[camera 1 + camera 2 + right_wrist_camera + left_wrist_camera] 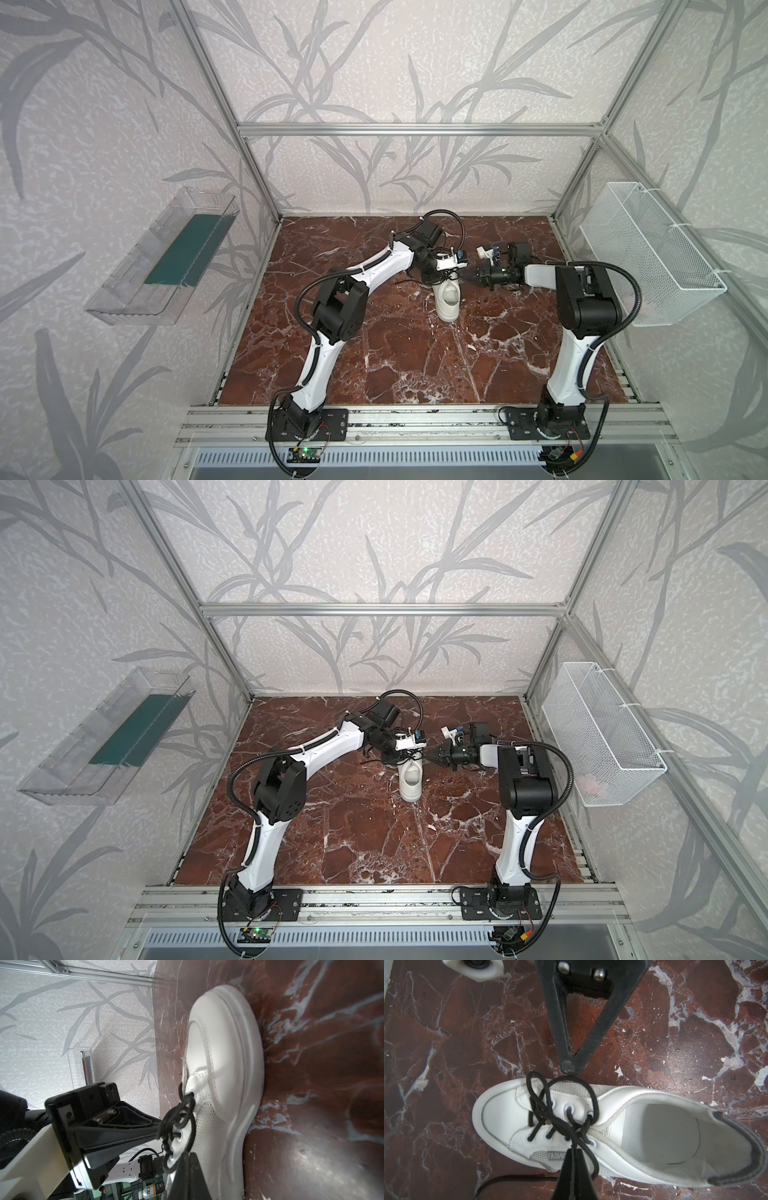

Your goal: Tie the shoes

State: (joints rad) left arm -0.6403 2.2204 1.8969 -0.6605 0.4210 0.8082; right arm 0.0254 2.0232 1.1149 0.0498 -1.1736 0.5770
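Note:
The white shoe (448, 300) (410, 782) lies on the red marble table (415, 357), its toe pointing to the back. Its black laces (562, 1124) are crossed loosely over the eyelets. My left gripper (574, 1151) is at the shoe's left side, shut on a lace strand that runs down between its fingers. My right gripper (187, 1155) comes in from the shoe's right side and is shut on a lace loop (579, 1082); the left wrist view shows its closed tip (569, 1069). A loose lace end (508, 1178) trails on the table.
A clear plastic bin (162, 257) hangs on the left wall. On the right wall hangs a white wire basket (652, 253). Aluminium frame posts (419, 129) stand around the table.

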